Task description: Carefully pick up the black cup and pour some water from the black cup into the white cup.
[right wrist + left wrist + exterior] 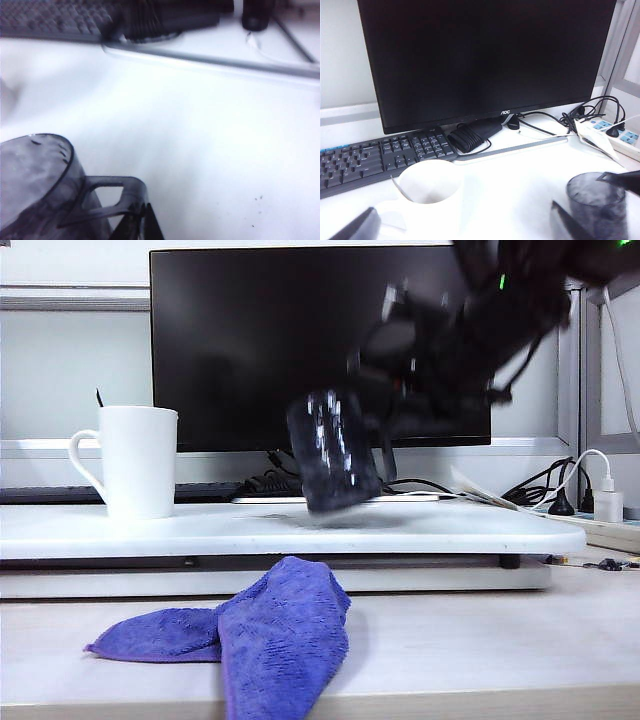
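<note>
The black cup (333, 452) hangs tilted just above the white board, a blurred dark tumbler. My right gripper (142, 226) is shut on its handle (112, 195), and its dark blurred arm (450, 330) comes down from the upper right. The cup's rim (596, 192) also shows in the left wrist view. No water can be made out through the dark wall. The white cup (135, 460) stands upright at the board's left end, handle to the left. My left gripper (462, 227) is open wide high above the table, holding nothing.
A purple cloth (260, 630) lies on the table in front of the white board (450, 532). Behind stand a black monitor (250, 340), a keyboard (370, 160), a power brick (475, 134) and, at the right, a power strip (620, 137) with cables.
</note>
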